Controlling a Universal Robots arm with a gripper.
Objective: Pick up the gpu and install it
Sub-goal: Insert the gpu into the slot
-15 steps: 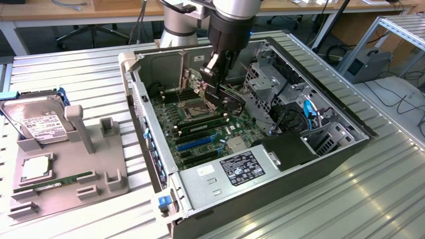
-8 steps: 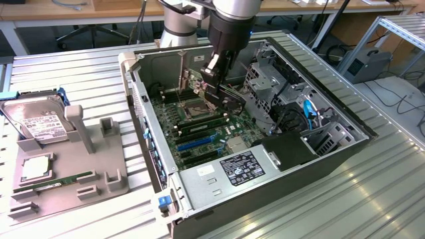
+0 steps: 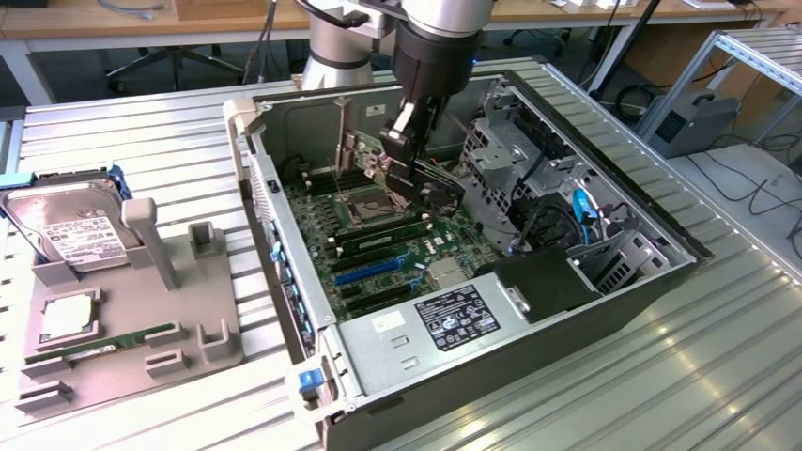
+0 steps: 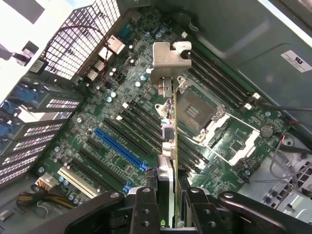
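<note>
Gripper (image 3: 398, 150) is seen in the exterior view inside the open computer case (image 3: 539, 366), clamped on the gpu (image 3: 414, 180), which is held just above the motherboard (image 3: 376, 263). Print on the power-supply label (image 3: 457, 319) cannot be read. In the wrist view, the card is seen edge-on between the fingers (image 4: 146, 209), with its bracket (image 4: 168, 61) foremost, beside the processor socket (image 4: 200, 109).

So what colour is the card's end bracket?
Silvery grey. The bent metal bracket on the thin dark gpu shows best in wrist view.
</note>
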